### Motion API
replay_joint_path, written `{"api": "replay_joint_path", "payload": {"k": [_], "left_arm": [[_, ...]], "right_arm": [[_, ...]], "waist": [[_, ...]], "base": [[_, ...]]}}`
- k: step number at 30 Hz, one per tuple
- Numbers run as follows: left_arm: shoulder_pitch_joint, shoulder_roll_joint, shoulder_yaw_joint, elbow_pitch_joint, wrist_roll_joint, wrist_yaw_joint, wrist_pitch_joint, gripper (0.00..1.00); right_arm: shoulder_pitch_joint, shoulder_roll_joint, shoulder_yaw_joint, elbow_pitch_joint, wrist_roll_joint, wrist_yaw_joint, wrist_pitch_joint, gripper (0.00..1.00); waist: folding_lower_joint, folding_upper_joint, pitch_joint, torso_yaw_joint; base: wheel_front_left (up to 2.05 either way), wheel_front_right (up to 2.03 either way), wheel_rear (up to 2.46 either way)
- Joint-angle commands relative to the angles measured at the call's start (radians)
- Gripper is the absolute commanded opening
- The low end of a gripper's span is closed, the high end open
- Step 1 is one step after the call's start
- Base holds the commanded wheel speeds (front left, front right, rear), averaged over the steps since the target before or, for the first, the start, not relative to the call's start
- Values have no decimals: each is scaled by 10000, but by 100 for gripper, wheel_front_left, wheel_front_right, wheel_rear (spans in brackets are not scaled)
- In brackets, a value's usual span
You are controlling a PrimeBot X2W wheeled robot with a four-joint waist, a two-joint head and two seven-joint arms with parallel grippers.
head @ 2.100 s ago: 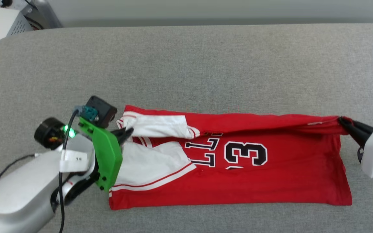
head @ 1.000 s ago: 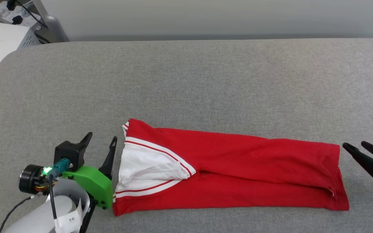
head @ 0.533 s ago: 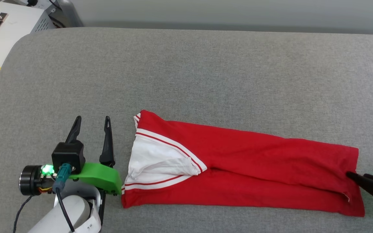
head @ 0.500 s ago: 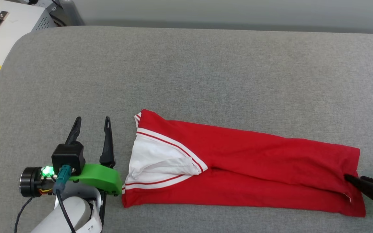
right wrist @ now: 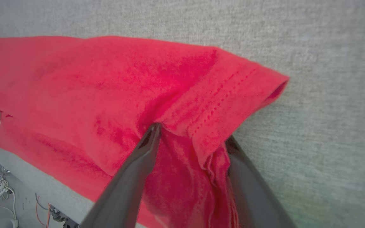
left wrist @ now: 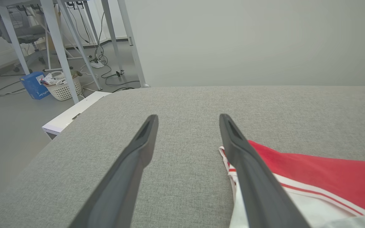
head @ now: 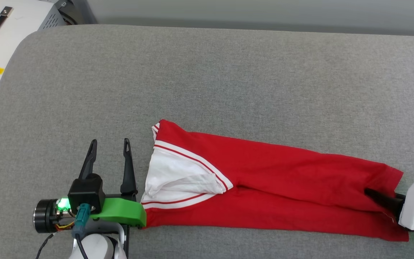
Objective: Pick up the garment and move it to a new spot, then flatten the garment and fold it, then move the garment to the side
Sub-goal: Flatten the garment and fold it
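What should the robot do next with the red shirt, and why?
Probably shut the right pincer. Its two fingers are spread apart with the bunched end of the garment between them, so it has no grip yet. The left pincer waits open beside the other end, with only the grey surface between its fingers, so the right side looks ready first.

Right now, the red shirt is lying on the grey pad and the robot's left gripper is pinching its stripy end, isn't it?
Not quite. The left gripper is open, held over the bare grey pad beside the stripy end of the red shirt, pinching nothing; the left wrist view shows it. The shirt does lie on the grey pad.
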Motion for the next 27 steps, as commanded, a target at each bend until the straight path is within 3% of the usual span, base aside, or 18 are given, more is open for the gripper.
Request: {"api": "replay_joint_path", "payload": {"k": [1, 10, 19, 27], "left_arm": [[218, -174, 206, 38, 250, -159, -58, 100], [653, -822, 1069, 256, 1147, -958, -58, 100], [975, -1166, 1619, 422, 1704, -1644, -58, 100], [1188, -1540, 1930, 476, 2029, -1998, -58, 100]], "right_arm": [[97, 297, 352, 246, -30, 0, 15, 0], [-31, -648, -228, 672, 529, 0, -662, 0], [445, -2148, -719, 783, 670, 0, -545, 0], [578, -2080, -473, -1130, 843, 0, 365, 0]], "waist": [[0, 0, -79, -32], [0, 0, -502, -110], [0, 0, -855, -111], [0, 0, -961, -197]], "base": [[0, 0, 0], [0, 0, 0], [0, 0, 0], [0, 0, 0]]}}
